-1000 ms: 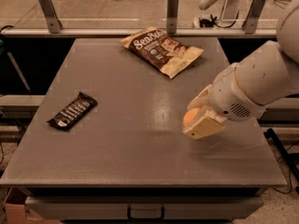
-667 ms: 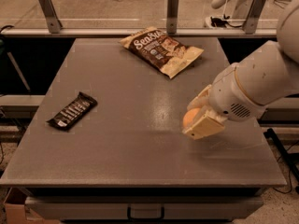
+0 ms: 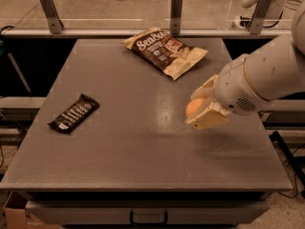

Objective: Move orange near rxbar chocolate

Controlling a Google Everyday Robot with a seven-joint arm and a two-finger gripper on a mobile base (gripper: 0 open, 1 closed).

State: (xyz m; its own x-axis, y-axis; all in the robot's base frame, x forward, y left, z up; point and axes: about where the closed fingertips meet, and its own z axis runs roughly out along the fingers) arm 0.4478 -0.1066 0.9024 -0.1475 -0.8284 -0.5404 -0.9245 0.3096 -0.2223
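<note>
A dark grey counter (image 3: 138, 161) with a matte, faintly scuffed top fills most of the view from above its front edge. A white robot arm (image 3: 269, 78) reaches in over the right edge. Its gripper (image 3: 197, 107) sits right of the counter's centre, with cream-coloured fingers (image 3: 208, 119) closed around the orange (image 3: 194, 107), one above and one below it. The fruit is held clear of the surface.

The rxbar chocolate (image 3: 74, 113), a black wrapper with white lettering, lies flat and angled near the left edge, well apart from the orange. A brown-and-cream snack bag (image 3: 165, 51) lies near the far edge, just right of its middle.

Below the front edge is a drawer front with a dark handle (image 3: 148, 218). Upright metal posts (image 3: 177, 9) stand along a rail behind the far edge, with pale flooring beyond them. Part of a cardboard box (image 3: 12, 214) shows on the floor by the front left corner, and a dark cable (image 3: 291, 162) trails on the floor past the right edge.
</note>
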